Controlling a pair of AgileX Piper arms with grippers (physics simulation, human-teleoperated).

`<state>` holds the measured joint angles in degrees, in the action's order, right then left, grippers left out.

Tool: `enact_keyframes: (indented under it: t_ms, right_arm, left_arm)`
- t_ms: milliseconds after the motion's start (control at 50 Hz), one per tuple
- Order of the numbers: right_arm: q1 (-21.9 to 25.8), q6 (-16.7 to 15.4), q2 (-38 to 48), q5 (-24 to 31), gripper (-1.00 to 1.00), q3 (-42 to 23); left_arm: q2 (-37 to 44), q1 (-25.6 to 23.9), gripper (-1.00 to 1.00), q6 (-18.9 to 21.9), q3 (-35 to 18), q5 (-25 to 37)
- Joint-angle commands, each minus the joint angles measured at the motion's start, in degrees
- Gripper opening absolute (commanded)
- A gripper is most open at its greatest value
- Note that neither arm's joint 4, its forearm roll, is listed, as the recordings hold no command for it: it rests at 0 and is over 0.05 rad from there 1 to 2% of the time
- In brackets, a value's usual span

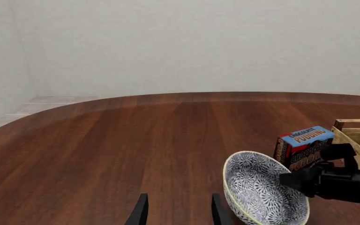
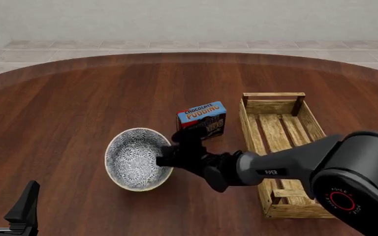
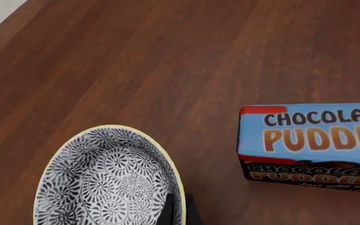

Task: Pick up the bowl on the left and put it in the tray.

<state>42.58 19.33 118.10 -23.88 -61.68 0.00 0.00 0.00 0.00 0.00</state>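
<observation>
Floral bowl (image 2: 135, 158) tilted, maybe lifted, left of empty slatted tray (image 2: 305, 119).

Dark reddish-brown wooden tabletop (image 2: 77, 98) with long plank grain and a rounded far edge, spreading wide beyond the right gripper (image 2: 166, 158). Past that edge, a strip of pale tiled floor (image 2: 175, 45) meeting a plain off-white wall (image 2: 189, 19). Soft, even light throughout, with a faint sheen across the wood and only weak shadows.

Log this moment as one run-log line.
right gripper: shut on bowl rim | left gripper: open, idle | bowl: held tilted, beside pudding box | tray: empty
</observation>
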Motion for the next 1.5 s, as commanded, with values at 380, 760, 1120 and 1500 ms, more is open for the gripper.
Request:
enact_keyframes:
  t_ms: [380,760,1120,1500]
  right_arm:
    - [1.47,-6.91,-11.99,0.04,-1.00,8.88]
    - [1.25,-7.72,-16.66,-0.08,-1.00,11.48]
    - [1.29,-7.20,-18.84,-0.11,-1.00,12.61]
    - [0.38,-8.24,-23.69,0.03,-1.00,15.26]
  left_arm:
    - [0.00,0.00,1.00,0.00,0.00,0.00]
    - [0.00,0.00,1.00,0.00,0.00,0.00]
    - [0.00,0.00,1.00,0.00,0.00,0.00]
    - [0.00,0.00,1.00,0.00,0.00,0.00]
